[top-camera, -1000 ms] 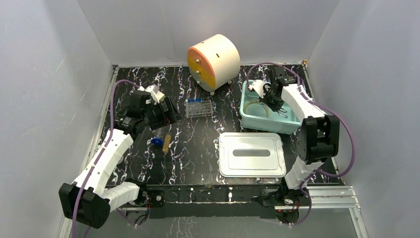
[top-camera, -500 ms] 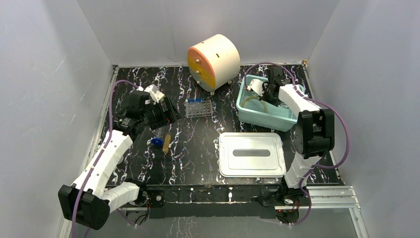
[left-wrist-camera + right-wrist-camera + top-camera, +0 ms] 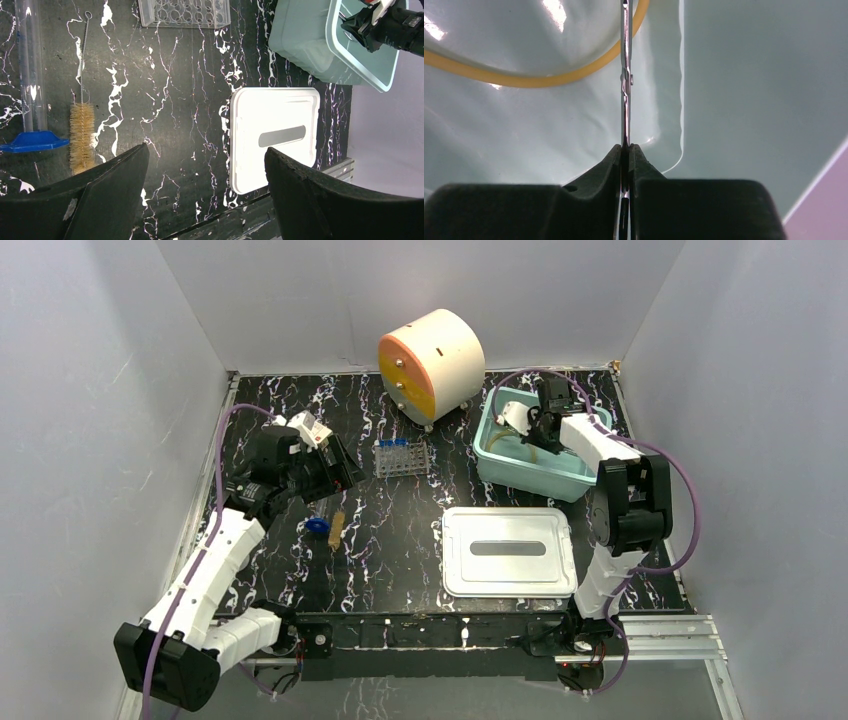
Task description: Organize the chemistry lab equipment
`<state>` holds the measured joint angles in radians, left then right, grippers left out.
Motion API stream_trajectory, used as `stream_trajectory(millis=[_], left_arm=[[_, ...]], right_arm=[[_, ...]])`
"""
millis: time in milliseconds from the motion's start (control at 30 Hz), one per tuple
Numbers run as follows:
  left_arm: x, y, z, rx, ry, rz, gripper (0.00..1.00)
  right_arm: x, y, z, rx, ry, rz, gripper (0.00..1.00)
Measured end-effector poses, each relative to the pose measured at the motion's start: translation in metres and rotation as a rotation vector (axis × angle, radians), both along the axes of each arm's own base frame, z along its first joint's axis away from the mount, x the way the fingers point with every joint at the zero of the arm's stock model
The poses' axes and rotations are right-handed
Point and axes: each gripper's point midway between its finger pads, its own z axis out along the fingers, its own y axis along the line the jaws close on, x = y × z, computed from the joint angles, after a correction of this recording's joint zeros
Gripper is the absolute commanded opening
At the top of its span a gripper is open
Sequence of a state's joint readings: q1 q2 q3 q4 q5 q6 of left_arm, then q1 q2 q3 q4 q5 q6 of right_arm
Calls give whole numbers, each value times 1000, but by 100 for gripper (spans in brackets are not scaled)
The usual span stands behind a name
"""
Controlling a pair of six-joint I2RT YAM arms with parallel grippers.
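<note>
The right claw (image 3: 625, 150) is pinched narrow on a thin metal tool (image 3: 625, 75), perhaps tongs seen edge-on. It sits inside the teal tub (image 3: 749, 75), where the tool crosses the tan tubing (image 3: 524, 79). The left claw (image 3: 206, 149) hangs wide over the table (image 3: 175, 100), near the brush (image 3: 81, 135) and blue-footed cylinder (image 3: 30, 75). The tube rack (image 3: 185, 11) stands beyond.

Your left gripper (image 3: 206, 150) hangs with its jaws spread wide; your right gripper (image 3: 626, 148), arm stretched forward, pinches a thin metal tool (image 3: 625, 90) between its fingertips.
</note>
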<state>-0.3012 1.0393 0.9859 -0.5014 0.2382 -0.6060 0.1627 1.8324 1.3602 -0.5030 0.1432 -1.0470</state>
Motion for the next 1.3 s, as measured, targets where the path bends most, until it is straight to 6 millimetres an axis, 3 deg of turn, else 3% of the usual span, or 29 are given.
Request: stream_trajectory(millis=[267,600,667,733,800,933,1100,1300], left_arm=[[-2,1,-3,1,6,0,85],[-2,0,-3,-1,6,-1,85],[-3,0,-3,-4,8,-1,85],[-3,0,-3,-5,9,-1,85],[-3,0,-3,-6,10,1,85],[-3,2,-5,6,19,10,85],[-4,11,-17,55,53,43,85],[-2,26,-45,156,140,88,85]], right_arm=[[1,-4,-4,3,-5,-10,25],[2,-10,0,-4,-19,-40,22],[0,-11,4,2,-22,-49,26],[-5,-10,10,16,-17,-62,38],[-10,-7,26,45,-19,-79,52],[-18,-2,67,118,-72,-127,62],[-34,2,120,214,-158,-203,63],[-41,13,159,358,-206,-334,57]])
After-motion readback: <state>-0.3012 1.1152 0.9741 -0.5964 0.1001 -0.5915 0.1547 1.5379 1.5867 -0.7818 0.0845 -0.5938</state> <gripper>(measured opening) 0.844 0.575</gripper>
